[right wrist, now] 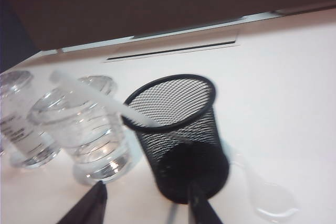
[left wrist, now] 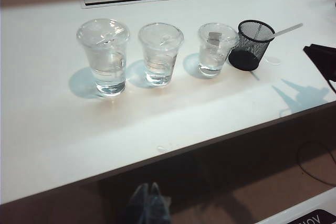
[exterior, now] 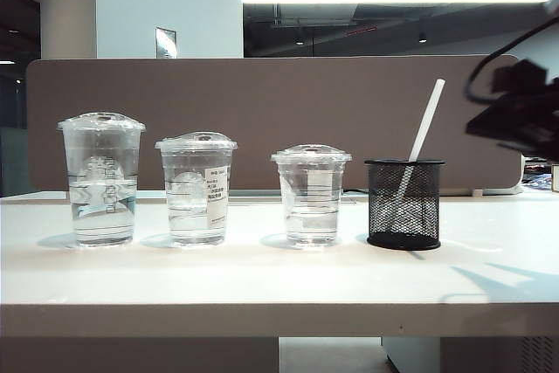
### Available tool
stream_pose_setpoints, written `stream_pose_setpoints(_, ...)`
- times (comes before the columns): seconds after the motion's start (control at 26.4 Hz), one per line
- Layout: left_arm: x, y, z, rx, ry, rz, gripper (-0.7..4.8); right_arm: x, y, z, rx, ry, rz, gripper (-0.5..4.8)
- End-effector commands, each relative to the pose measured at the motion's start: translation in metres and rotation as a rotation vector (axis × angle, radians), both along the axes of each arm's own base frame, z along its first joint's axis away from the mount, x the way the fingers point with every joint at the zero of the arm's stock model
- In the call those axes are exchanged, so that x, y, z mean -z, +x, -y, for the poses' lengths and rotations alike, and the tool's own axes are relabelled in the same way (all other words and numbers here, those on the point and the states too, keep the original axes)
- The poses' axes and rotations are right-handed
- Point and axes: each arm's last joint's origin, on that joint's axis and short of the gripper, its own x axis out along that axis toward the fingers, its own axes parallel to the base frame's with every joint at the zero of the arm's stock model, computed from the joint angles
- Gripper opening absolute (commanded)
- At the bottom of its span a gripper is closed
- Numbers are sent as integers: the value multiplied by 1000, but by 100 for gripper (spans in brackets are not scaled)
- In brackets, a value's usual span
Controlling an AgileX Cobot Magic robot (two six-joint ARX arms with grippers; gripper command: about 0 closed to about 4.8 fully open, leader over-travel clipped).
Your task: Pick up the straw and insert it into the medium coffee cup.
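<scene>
Three clear lidded cups stood in a row on the white table, each part-filled with clear liquid: the tallest cup, the medium coffee cup with its white label, and the shortest cup. Just beside the shortest cup, a black mesh holder contained the straw, which leaned against the rim with its upper end well above it.

The exterior view showed the label on the medium coffee cup and only a dark blurred arm at the right edge. The left wrist view showed the lids from above and, near the front edge of the table, the left gripper; its fingertips appeared together. The right wrist view showed the right gripper, positioned close in front of the mesh holder's base, its two fingers apart and clamped on nothing. That view also showed the straw crossing the holder's rim
</scene>
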Motion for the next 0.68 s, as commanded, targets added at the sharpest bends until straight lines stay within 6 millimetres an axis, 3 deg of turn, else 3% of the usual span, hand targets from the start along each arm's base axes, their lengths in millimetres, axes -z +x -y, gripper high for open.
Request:
stream_pose_setpoints(0.04, -1, 0, 0, 0, 0, 1, -4, -1, 11, -7, -18, 17, 70, 257)
stream_pose_setpoints(0.23, 1, -1, 0, 0, 2, -16, -4, 2, 29, -13, -29, 18, 72, 266)
stream_pose_setpoints(0.57, 2, -1, 0, -1, 5, -28, -4, -9, 62, -24, -37, 28, 104, 264)
stream_pose_setpoints(0.61, 2, -1, 0, -2, 5, -28, -4, -9, 64, -25, -37, 28, 105, 240)
stream_pose_setpoints(0.68, 2, -1, 0, -2, 5, -28, -4, -9, 66, -26, -49, 27, 100, 127)
